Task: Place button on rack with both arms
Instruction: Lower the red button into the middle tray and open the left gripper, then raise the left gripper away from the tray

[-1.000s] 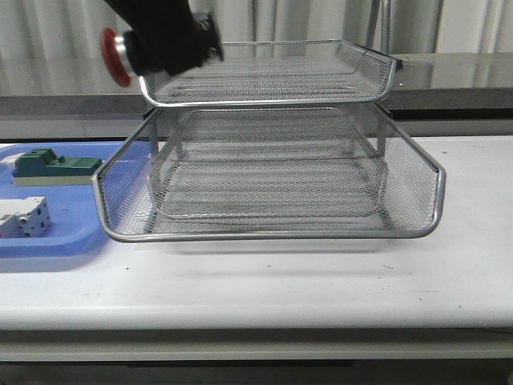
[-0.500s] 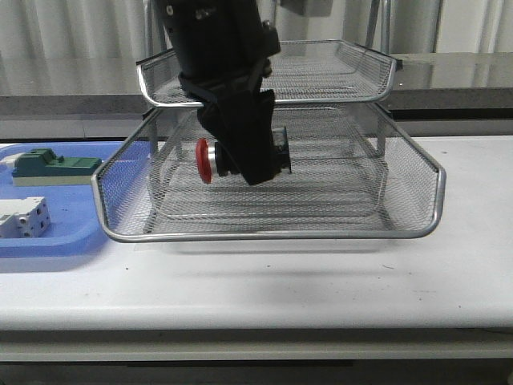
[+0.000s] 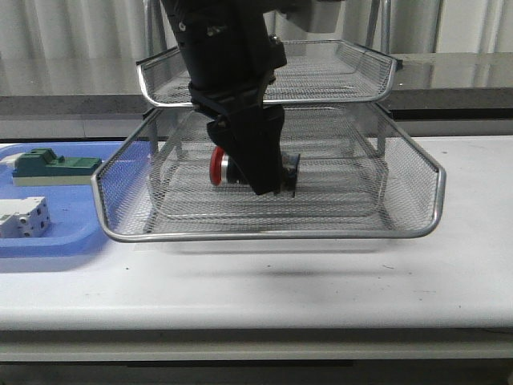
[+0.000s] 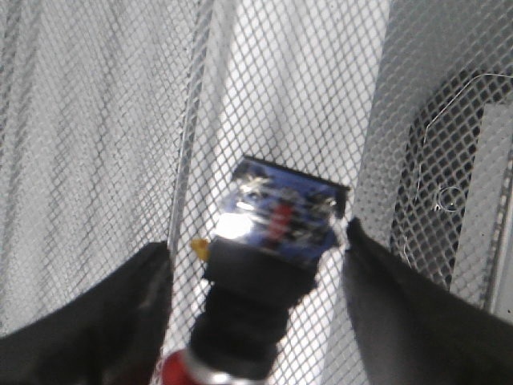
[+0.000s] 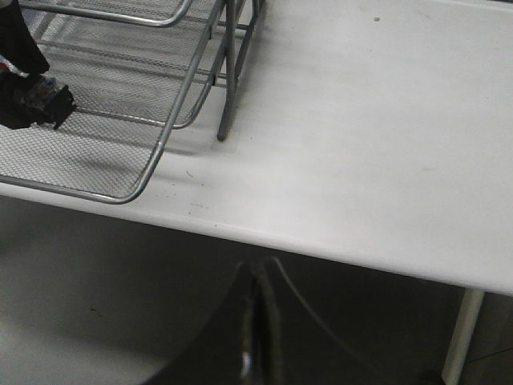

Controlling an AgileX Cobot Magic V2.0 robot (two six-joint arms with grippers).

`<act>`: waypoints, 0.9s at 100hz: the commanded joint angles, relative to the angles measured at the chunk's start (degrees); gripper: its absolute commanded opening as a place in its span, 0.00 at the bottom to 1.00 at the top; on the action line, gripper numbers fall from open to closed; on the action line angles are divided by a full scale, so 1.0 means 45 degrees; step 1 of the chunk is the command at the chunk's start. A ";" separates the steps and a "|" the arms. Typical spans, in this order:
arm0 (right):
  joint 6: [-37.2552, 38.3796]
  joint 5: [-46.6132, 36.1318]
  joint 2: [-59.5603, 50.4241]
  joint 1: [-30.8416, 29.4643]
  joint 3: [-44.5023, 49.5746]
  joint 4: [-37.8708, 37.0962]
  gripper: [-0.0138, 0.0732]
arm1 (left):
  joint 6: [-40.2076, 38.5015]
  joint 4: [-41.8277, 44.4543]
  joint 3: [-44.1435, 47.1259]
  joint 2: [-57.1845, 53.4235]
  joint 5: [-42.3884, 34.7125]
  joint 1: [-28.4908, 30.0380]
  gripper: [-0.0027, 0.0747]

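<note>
Left hand (image 3: 255,172) opening around the button (image 3: 218,166)
Resting on the rack (image 3: 433,184), just released; right hand (image 5: 258,337) looks closed.

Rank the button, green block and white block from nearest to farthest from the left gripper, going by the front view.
1. Button: between the left gripper's open fingers, inside the rack.
2. Green block: far left, on the blue tray.
3. White block: farthest left, at the tray's front, only slightly farther.

No text, label, brand, number or sign can be read in any view.
</note>
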 commanded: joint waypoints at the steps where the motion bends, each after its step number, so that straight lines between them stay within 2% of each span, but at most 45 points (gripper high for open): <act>1: -0.0037 -0.0850 0.0139 0.0054 -0.0369 0.0223 0.09 | -0.0060 -0.0139 -0.0446 -0.0687 -0.0321 -0.0105 0.68; 15: -0.0037 -0.0850 0.0139 0.0054 -0.0369 0.0223 0.09 | -0.0088 -0.0139 -0.0836 -0.0687 0.0151 -0.0105 0.68; 36: -0.0037 -0.0850 0.0139 0.0054 -0.0369 0.0223 0.09 | -0.1311 -0.0185 -0.2220 -0.0734 0.2364 -0.0075 0.67; 56: -0.0037 -0.0850 0.0139 0.0054 -0.0369 0.0223 0.09 | -0.2014 -0.0193 -0.2287 -0.1471 0.3150 0.0054 0.67; 73: -0.0037 -0.0850 0.0139 0.0054 -0.0369 0.0223 0.09 | -0.2381 -0.0130 -0.2265 -0.2468 0.3150 0.0759 0.67; 90: -0.0037 -0.0850 0.0139 0.0054 -0.0369 0.0223 0.09 | -0.2847 -0.0153 -0.1846 -0.3767 0.3150 0.2229 0.67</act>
